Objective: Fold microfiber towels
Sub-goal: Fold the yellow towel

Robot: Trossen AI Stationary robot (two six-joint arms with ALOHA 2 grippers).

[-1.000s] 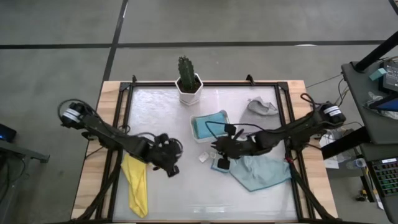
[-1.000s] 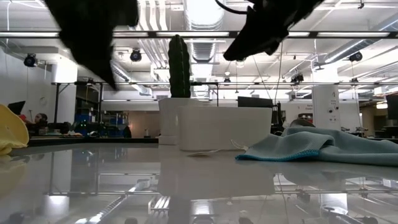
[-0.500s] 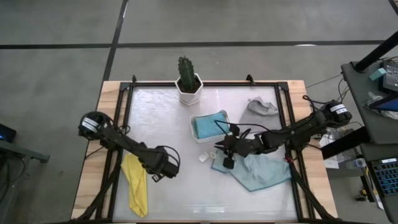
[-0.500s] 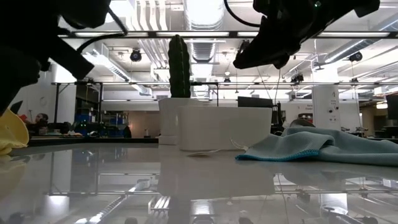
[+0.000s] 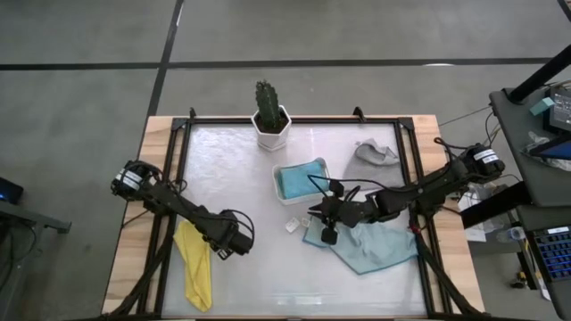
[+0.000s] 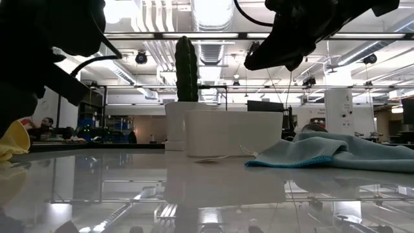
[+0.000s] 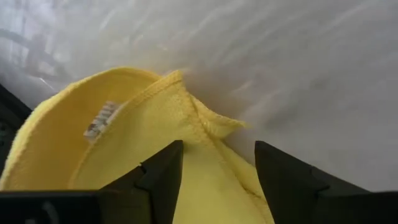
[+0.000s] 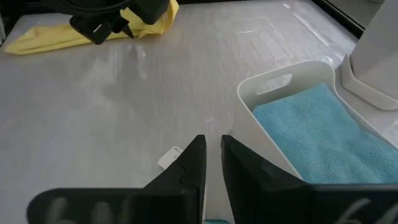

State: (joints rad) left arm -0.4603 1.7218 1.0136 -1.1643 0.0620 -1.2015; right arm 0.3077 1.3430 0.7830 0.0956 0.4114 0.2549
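The yellow towel [image 5: 196, 267] lies bunched in a long strip at the table's near left. My left gripper [image 5: 234, 245] points down over its right end, open, its fingers astride the hemmed edge [image 7: 186, 118]; whether they touch it I cannot tell. The pale teal towel [image 5: 370, 248] lies spread at the near right. My right gripper [image 5: 326, 234] hangs above its left corner, shut and empty, well off the table in the low view [image 6: 275, 55]. A bright blue towel [image 5: 301, 180] lies in the white tray [image 5: 277, 183]. A grey towel [image 5: 375, 153] sits crumpled at the far right.
A cactus in a white pot [image 5: 270, 125] stands at the far edge, just behind the tray. A small white scrap [image 5: 292, 226] lies on the table left of my right gripper. Black frame rails run along the table's sides.
My left gripper has sunk toward the yellow towel's right end and tipped over from a flatter pose, so that it points down. The towels have stayed where they were.
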